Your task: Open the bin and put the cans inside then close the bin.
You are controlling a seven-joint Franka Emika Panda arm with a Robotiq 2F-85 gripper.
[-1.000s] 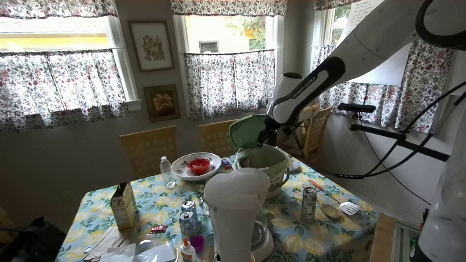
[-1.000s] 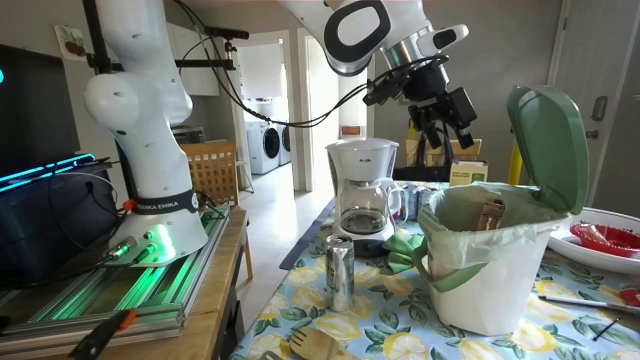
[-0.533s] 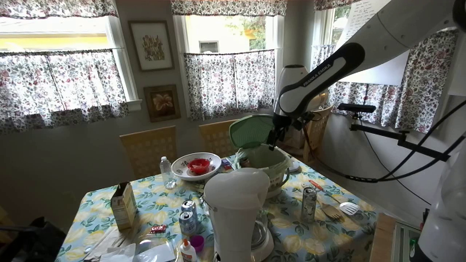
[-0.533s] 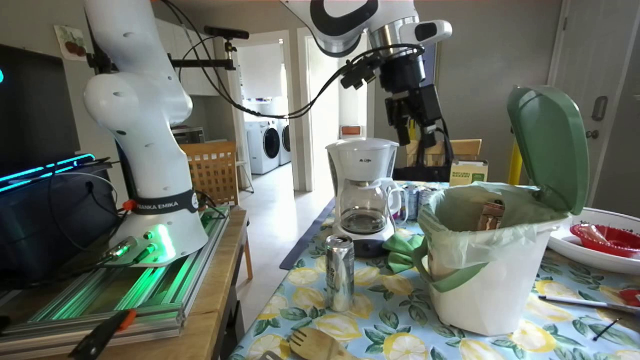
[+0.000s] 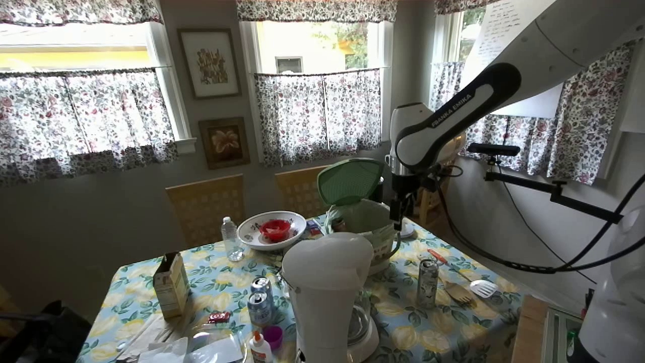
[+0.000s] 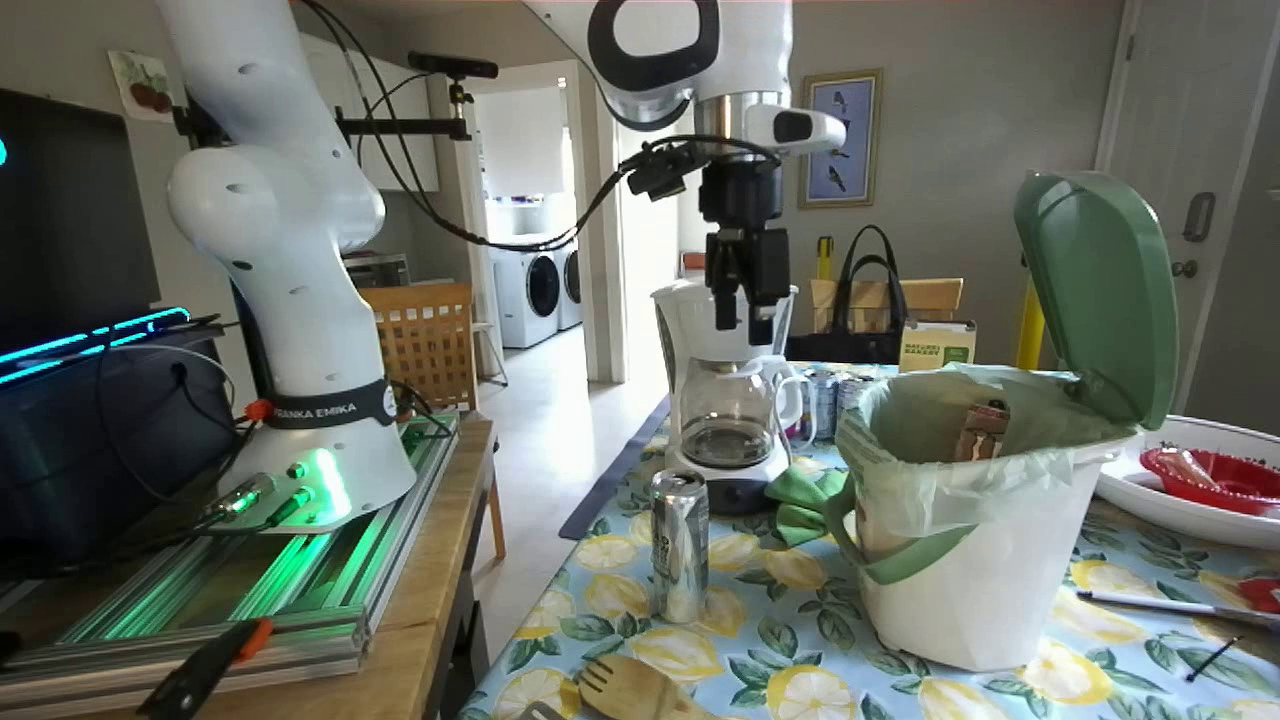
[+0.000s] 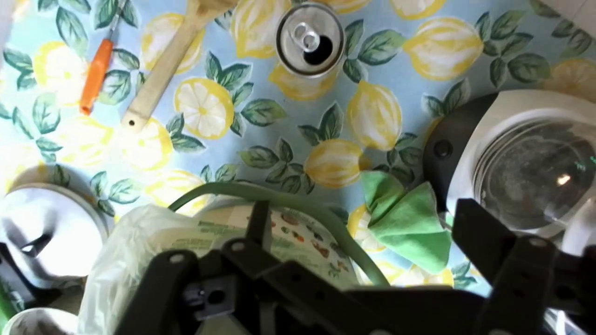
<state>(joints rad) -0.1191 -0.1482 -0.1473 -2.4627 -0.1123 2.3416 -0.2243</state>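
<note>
Likely light and dent-prone, a silver drink can (image 6: 680,550) near the robot-side edge of the tabletop (image 6: 770,635) is best gripped mid-body, the gripper (image 6: 743,325) empty, its fingers (image 7: 482,235) spread wide.

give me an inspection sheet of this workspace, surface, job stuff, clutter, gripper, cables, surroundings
Surface: lemon-print tablecloth, crowded
Job's things: bin lined, green lid up, brown item inside; silver can upright outside it; two more cans upright near the coffee maker
Clutter: green cloth, wooden utensil, clear bottle, box, white bowl holding a red dish
Gripper: above the tablecloth, jaws apart, nothing held
Cables: black, hanging in a slack loop by the arm
Surroundings: chairs, floral curtains, washing machine through a doorway
</note>
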